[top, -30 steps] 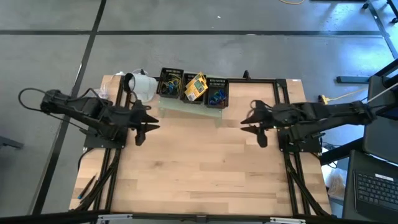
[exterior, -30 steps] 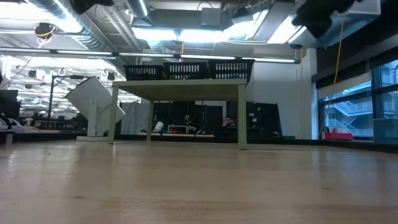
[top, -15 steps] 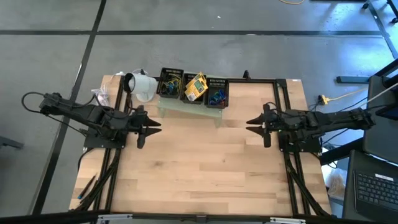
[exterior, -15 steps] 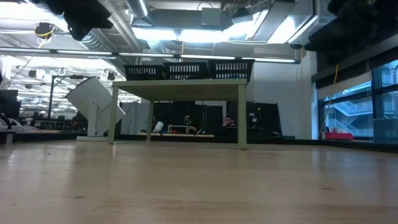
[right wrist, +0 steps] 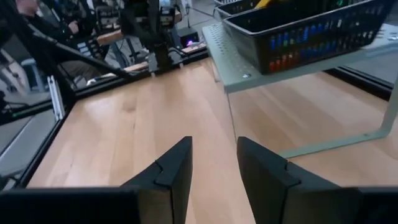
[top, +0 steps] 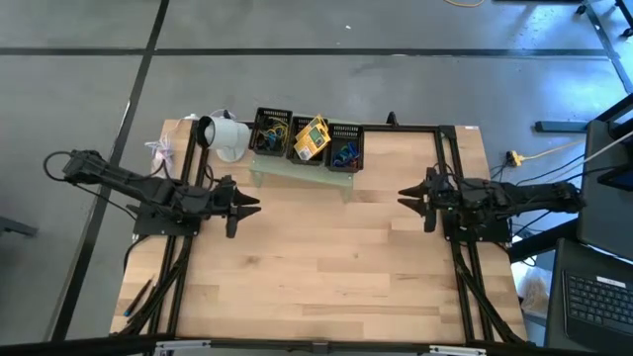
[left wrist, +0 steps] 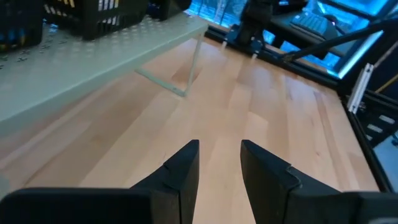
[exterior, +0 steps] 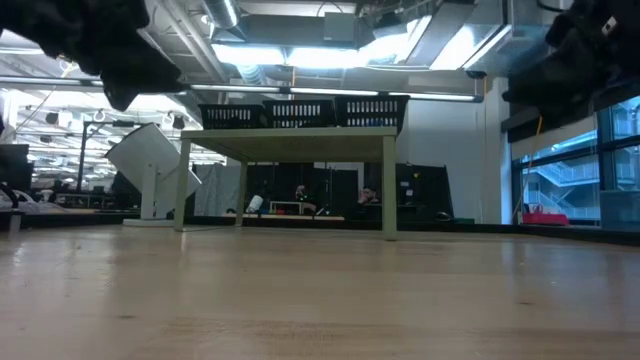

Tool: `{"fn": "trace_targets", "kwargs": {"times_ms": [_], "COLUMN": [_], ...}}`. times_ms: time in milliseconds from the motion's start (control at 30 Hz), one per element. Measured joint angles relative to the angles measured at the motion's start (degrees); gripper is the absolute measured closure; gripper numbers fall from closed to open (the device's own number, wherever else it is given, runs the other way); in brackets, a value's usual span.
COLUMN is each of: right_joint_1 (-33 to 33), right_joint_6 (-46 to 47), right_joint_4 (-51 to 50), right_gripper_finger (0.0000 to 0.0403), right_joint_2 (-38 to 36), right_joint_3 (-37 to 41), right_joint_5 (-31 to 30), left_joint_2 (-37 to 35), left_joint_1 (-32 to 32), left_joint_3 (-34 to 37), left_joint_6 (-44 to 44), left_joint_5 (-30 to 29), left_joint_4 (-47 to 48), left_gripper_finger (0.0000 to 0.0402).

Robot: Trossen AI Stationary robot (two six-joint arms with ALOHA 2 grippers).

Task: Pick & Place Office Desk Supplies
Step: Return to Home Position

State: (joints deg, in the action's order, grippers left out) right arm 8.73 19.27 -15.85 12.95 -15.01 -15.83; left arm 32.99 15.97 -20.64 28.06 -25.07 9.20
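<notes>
The office desk supplies lie in three black baskets (top: 310,138) on a pale green riser (top: 297,171) at the table's far edge. The left basket holds coloured bands (top: 272,132), the middle one a yellow-green box (top: 313,136), and the right one blue items (top: 345,152). My left gripper (top: 242,206) hangs open over the table's left side, pointing toward the middle, with bare wood between its fingers (left wrist: 186,168). My right gripper (top: 413,196) hangs open over the right side, facing it, also with nothing between its fingers (right wrist: 177,165). Both are well short of the riser.
A white cup-shaped object (top: 223,135) sits tilted on an upright stand at the far left, beside the riser. Black frame rails (top: 188,247) run along both side edges of the wooden table (top: 316,267). The riser stands on thin legs (exterior: 388,185) with open space beneath it.
Both arms have sunk lower over the table and tipped up closer to level. My right gripper has also drawn back toward the table's right edge. My left gripper has shifted slightly toward the near edge. Neither has opened or shut, and nothing on the table has moved.
</notes>
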Motion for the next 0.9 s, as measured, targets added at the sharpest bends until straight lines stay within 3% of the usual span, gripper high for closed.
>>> {"fn": "trace_targets", "kwargs": {"times_ms": [333,633,900], "right_joint_1": [0.0,0.0,0.0], "right_joint_6": [3.3,4.3,4.3], "right_joint_4": [-0.6,3.1,5.6], "right_gripper_finger": [0.0272,0.0272,0.0272], "right_joint_2": [-2.9,-3.2,-3.2], "right_joint_3": [2.5,7.7,10.0], "right_joint_5": [0.2,-2.1,-4.4], "left_joint_2": [0.0,-0.1,0.2], "left_joint_1": [0.0,0.0,0.0], "left_joint_3": [9.1,17.6,20.1], "left_joint_6": [-0.6,-7.2,-8.8], "left_joint_5": [-2.3,0.1,-2.4], "left_joint_4": [-13.4,-31.3,-34.8], "left_gripper_finger": [0.0290,0.0290,0.0290]}}
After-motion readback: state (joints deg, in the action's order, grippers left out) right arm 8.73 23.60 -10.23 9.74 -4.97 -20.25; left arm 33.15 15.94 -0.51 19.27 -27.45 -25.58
